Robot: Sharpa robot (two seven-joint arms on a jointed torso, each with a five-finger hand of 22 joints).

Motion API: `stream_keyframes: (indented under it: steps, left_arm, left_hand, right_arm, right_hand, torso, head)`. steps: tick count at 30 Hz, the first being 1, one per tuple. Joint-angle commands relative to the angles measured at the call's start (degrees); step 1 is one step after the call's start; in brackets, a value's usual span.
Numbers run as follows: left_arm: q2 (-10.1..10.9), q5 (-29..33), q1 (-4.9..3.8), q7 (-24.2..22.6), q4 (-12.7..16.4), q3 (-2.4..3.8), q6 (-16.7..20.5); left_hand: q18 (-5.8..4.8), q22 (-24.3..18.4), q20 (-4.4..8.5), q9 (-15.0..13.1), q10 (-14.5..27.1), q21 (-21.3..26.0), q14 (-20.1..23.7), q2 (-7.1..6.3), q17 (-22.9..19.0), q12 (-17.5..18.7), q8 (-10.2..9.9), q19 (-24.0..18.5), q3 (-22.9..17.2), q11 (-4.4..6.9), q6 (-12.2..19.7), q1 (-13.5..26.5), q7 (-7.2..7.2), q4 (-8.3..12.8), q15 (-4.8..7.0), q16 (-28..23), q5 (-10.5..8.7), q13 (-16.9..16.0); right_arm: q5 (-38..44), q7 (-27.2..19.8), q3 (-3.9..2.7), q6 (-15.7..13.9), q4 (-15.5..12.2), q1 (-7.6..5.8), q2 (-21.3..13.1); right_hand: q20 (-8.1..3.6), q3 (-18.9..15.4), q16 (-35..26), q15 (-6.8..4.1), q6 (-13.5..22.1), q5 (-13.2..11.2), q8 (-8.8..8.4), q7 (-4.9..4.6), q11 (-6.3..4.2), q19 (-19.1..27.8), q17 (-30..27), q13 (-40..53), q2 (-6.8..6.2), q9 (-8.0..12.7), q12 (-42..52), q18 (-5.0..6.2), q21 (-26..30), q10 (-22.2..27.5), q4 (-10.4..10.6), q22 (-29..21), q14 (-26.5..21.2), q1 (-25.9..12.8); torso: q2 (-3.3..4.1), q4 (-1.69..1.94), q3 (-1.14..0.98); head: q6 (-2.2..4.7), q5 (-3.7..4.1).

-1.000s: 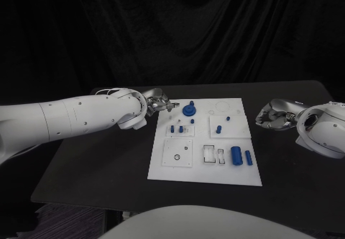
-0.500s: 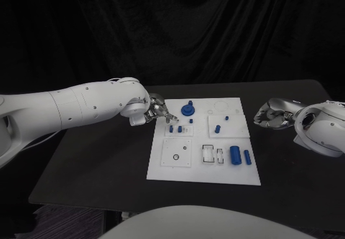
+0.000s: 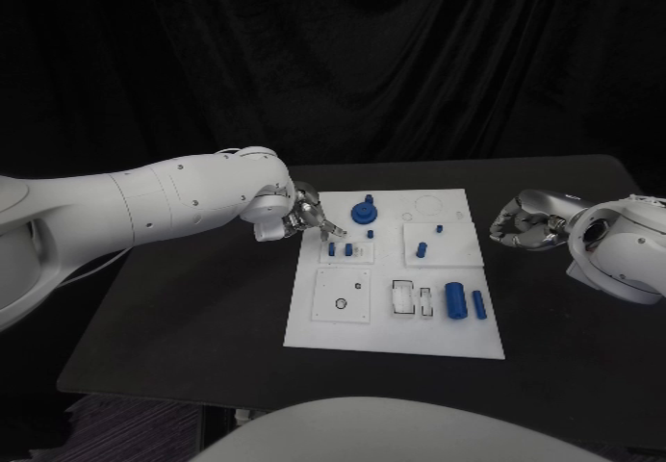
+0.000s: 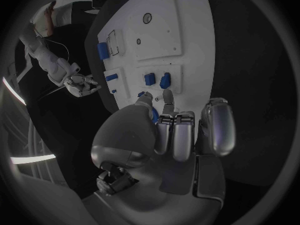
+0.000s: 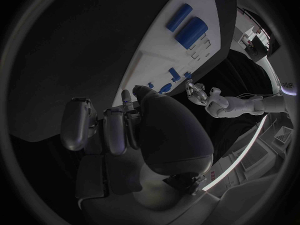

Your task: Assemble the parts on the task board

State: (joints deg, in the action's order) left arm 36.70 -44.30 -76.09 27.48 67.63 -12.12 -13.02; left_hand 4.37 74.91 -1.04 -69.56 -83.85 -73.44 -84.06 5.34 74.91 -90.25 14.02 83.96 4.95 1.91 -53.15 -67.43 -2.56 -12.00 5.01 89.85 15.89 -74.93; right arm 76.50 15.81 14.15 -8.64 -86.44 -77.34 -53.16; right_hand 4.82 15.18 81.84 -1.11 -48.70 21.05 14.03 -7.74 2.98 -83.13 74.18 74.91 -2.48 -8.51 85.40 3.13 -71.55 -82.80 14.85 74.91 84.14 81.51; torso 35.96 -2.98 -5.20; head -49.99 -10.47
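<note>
Now my left hand [image 3: 308,219] has dropped back to the task board's [image 3: 396,337] far-left edge, fingers apart, carrying nothing (parts [image 3: 455,299] untouched); right hand [image 3: 525,229] waits curled, empty, beside it.

The task board [image 3: 396,332] lay in the middle of the surface [image 3: 194,318]. The left hand [image 3: 308,216] was at the board's upper left corner, and the right hand [image 3: 524,225] was beside its right edge, apart from it. Two parts [image 3: 467,302] lay side by side in the lower right area of the board.
</note>
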Motion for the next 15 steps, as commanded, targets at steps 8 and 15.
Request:
stream_keyframes:
  steps: [8, 15]
  left_arm:
    - [-1.1, 0.9, -0.08, 1.3, -1.0, 0.05, -2.1]
    - [-1.7, 0.9, 0.05, 1.6, -1.4, 0.04, -2.8]
  left_hand:
    - [-0.75, 10.3, -0.46, -0.6, -6.2, -0.3, -5.9, 0.28, 15.1, 0.3, 0.4, 1.0, -0.3, -0.22, -0.6, -0.4, 0.08, 0.6, -0.16, 0.1, -0.24, -15.1]
    - [-0.73, 10.3, -0.38, -1.2, -6.2, -0.2, -5.9, 0.47, 15.1, 0.3, 0.6, 1.0, -0.8, -0.08, -0.6, -0.7, 0.24, 1.1, -0.05, 0.1, 0.3, -15.1]
  right_arm:
    - [0.1, 0.6, -0.04, -0.2, -0.1, -0.04, 0.0]
    - [0.1, 0.6, -0.04, 0.0, -0.1, -0.04, 0.1]
  right_hand:
    - [-0.01, 0.3, -0.2, -0.2, -0.4, 0.3, 0.31, 0.04, -0.09, 0.4, 0.0, 6.4, 0.06, -0.1, -0.3, 1.02, 0.2, 0.3, 0.1, 9.5, 1.9, 0.4]
    - [-0.01, 0.3, -0.2, -0.2, -0.4, 0.3, 0.31, 0.04, -0.1, 0.4, 0.0, 6.3, 0.06, -0.1, -0.3, 1.03, 0.2, 0.3, 0.1, 9.5, 1.9, 0.4]
  torso:
    - [-0.05, -0.06, -0.05]
    - [-0.02, -0.04, -0.04]
  head:
    - [-0.01, 0.12]
    - [-0.01, 0.15]
